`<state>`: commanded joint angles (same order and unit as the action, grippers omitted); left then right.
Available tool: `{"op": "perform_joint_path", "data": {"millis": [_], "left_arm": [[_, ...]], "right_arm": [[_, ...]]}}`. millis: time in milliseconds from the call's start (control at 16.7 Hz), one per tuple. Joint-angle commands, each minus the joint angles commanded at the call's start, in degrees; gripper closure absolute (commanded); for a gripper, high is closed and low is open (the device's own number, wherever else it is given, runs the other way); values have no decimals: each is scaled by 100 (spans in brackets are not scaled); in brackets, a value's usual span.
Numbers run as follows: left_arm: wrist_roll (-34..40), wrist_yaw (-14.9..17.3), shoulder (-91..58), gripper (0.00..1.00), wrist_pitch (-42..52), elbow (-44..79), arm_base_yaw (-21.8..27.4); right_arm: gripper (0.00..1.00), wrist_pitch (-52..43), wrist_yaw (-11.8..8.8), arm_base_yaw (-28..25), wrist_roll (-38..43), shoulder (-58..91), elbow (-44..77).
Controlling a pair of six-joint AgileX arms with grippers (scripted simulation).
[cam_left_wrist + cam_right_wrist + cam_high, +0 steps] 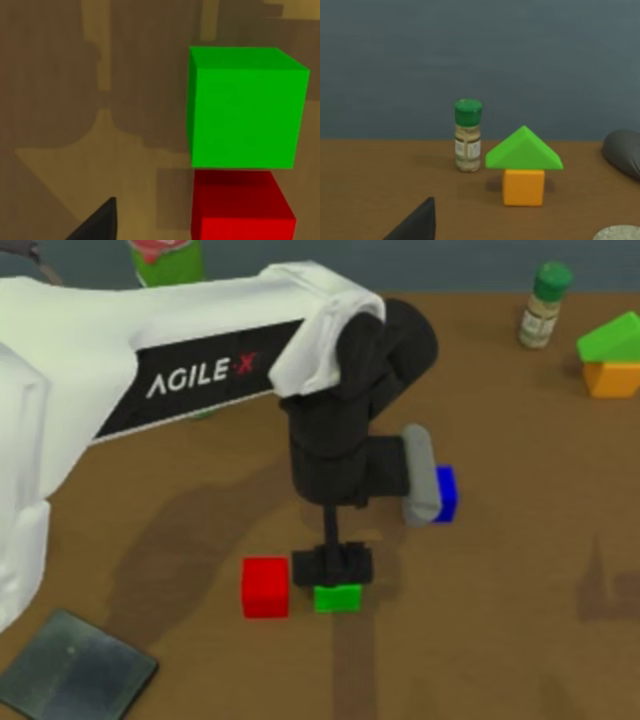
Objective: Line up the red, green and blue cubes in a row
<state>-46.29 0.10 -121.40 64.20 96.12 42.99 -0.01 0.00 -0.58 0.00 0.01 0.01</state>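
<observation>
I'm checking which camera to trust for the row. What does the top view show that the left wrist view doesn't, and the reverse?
Only the top view shows the blue cube, partly behind the left arm's wrist, the left gripper over the green cube, a spice jar, a green wedge on an orange block, and a dark tile. Only the left wrist view shows the green cube's side faces close up. Both show the green cube beside the red cube on the table.

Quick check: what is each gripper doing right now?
Left gripper: directly over the green cube, beside the red cube; grip cannot be told.
Right gripper: out of the top view; state cannot be told.
</observation>
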Motion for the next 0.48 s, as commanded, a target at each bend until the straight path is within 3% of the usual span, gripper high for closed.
{"op": "perform_joint_path", "data": {"millis": [240,480], "left_arm": [[180,-33,509,0,-308,-452,-254],[681,-81,1872,0,-1037,-1596,-882]], "right_arm": [[0,-377,-23,-173,146,583,579],[0,-1269,-21,-520,485,2128,2064]]}}
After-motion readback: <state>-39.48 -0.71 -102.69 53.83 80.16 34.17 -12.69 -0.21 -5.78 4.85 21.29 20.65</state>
